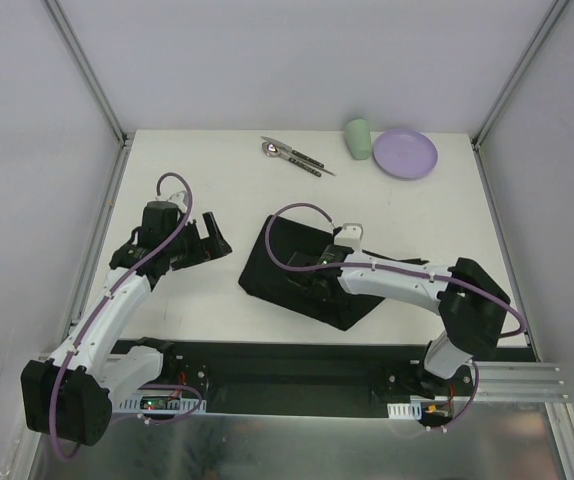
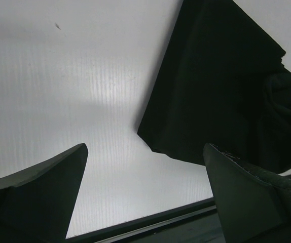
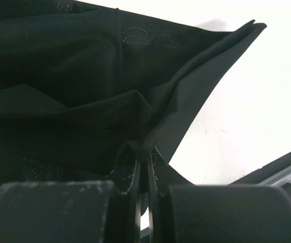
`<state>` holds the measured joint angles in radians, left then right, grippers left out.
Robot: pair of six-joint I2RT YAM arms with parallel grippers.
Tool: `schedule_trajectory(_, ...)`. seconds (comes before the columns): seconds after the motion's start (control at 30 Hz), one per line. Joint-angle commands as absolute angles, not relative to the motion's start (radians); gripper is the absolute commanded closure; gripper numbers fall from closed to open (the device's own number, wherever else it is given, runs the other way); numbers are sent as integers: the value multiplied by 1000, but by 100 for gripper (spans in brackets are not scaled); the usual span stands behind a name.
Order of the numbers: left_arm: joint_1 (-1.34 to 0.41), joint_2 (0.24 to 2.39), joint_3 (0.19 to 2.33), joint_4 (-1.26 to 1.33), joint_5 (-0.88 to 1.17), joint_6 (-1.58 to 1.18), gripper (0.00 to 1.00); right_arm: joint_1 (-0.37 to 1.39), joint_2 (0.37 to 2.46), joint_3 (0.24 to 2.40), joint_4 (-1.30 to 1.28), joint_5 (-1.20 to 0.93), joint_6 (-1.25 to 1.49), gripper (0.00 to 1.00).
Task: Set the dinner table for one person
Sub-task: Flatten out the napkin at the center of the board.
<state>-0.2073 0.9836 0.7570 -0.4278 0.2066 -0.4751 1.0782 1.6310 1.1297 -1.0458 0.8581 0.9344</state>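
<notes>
A black cloth mat [image 1: 302, 270] lies rumpled and partly folded in the middle of the white dinner table [image 1: 217, 180]. My right gripper [image 1: 317, 280] is shut on a pinched fold of the mat [image 3: 143, 152], with the cloth bunched above its fingertips. My left gripper [image 1: 213, 238] is open and empty, just left of the mat, whose corner shows in the left wrist view [image 2: 211, 101]. A lilac plate [image 1: 404, 153], a green cup [image 1: 358, 138] on its side and cutlery [image 1: 292, 155] lie at the far edge.
Grey frame rails [image 1: 97, 230] edge the table on left and right. A black base strip [image 1: 297, 365] with both arm mounts runs along the near edge. White walls enclose the back and sides.
</notes>
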Motion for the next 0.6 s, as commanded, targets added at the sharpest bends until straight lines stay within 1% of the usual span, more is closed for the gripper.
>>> schedule_trajectory(0.0, -199, 1002, 775, -371, 316, -509, 1, 1101, 1644, 1158, -1107, 842, 1006, 99)
schedule_trajectory(0.1, -212, 1017, 744, -281, 405, -584, 1, 1104, 1634, 1157, -1126, 850, 1023, 99)
schedule_trajectory(0.23, -262, 1097, 713, -89, 521, -733, 1, 1108, 1603, 1146, -1149, 871, 1040, 99)
schedule_trajectory(0.27, -282, 1123, 715, -4, 553, -764, 1, 1108, 1595, 1141, -1154, 876, 1042, 99)
schedule_trajectory(0.4, -423, 1297, 768, 180, 598, -912, 1, 1109, 1569, 1137, -1180, 887, 1057, 99)
schedule_trajectory(0.57, -491, 1419, 764, 389, 640, -1046, 1, 1108, 1548, 1144, -1224, 903, 1084, 99)
